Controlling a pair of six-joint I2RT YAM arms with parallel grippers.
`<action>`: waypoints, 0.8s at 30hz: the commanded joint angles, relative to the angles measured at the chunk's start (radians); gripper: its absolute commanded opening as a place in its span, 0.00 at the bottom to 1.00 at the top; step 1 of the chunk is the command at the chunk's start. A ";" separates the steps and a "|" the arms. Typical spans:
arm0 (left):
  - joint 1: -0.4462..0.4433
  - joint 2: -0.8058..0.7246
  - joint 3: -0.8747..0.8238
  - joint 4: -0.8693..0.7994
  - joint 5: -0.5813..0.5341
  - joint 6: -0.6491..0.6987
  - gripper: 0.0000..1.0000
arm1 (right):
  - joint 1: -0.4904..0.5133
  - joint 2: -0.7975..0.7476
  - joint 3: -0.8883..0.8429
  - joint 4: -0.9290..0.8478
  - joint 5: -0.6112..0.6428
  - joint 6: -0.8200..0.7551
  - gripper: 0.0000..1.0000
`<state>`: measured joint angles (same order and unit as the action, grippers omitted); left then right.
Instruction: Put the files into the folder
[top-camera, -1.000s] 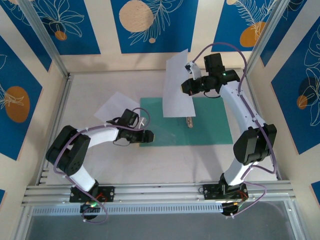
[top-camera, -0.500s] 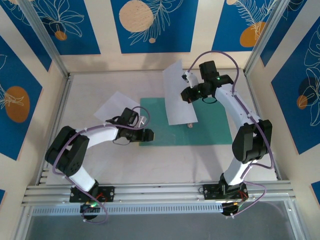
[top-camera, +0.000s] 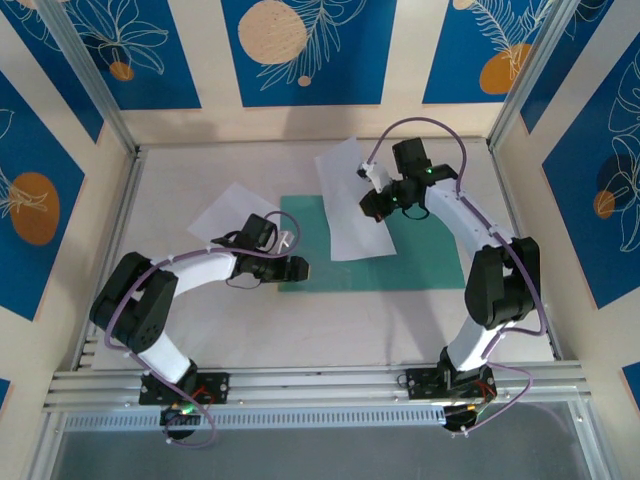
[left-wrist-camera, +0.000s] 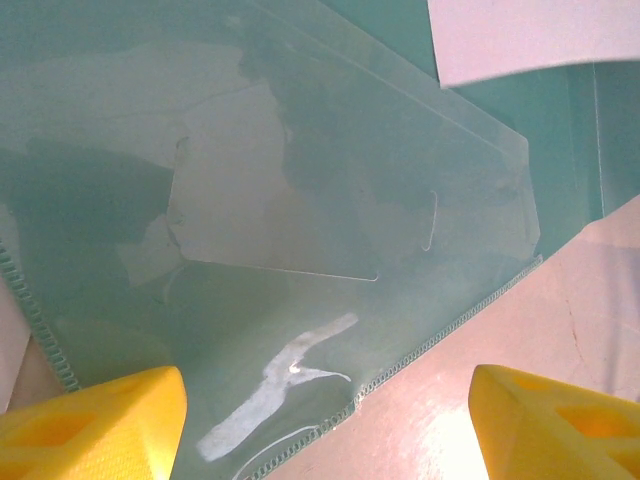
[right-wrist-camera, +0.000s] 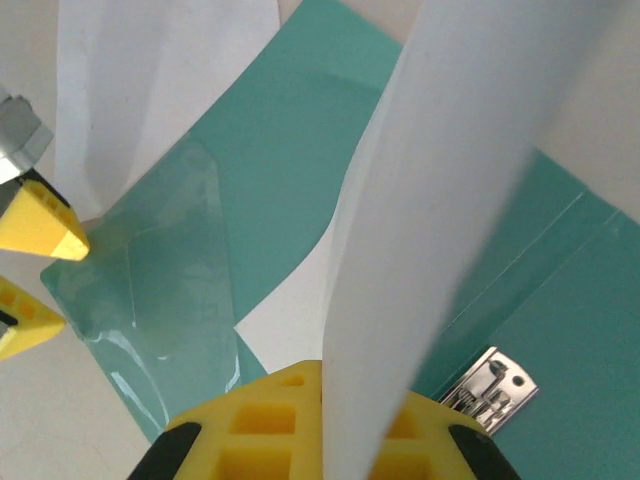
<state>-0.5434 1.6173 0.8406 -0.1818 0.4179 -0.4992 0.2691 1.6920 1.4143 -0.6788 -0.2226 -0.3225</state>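
Folder (top-camera: 420, 260), top view: lies open and flat mid-counter (top-camera: 330, 330). Right jaws pinch 1 white sheet (top-camera: 345, 215), which drapes over the folder's left leaf. The second sheet (top-camera: 225, 210) rests on the counter just left of the folder. Left jaws sit at the folder's near-left corner.

Left wrist view: yellow fingertips (left-wrist-camera: 95, 420) are spread, with the folder's (left-wrist-camera: 300, 150) corner edge between them and nothing gripped.

Right wrist view: jaws are pressed together on the held sheet (right-wrist-camera: 450, 180). A silver clip (right-wrist-camera: 490, 390) lies on the folder (right-wrist-camera: 290, 150) below.
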 joint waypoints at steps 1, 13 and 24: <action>0.011 -0.002 0.018 -0.021 0.026 -0.009 0.75 | 0.006 -0.054 -0.026 0.045 -0.053 -0.060 0.04; 0.011 0.002 0.024 -0.032 0.027 -0.007 0.75 | 0.005 -0.072 -0.048 0.075 -0.108 -0.080 0.04; 0.011 0.001 0.025 -0.042 0.024 -0.007 0.75 | 0.002 -0.080 -0.113 0.126 -0.129 -0.077 0.04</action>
<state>-0.5434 1.6176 0.8417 -0.2005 0.4191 -0.4988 0.2691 1.6585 1.3212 -0.5785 -0.3176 -0.3843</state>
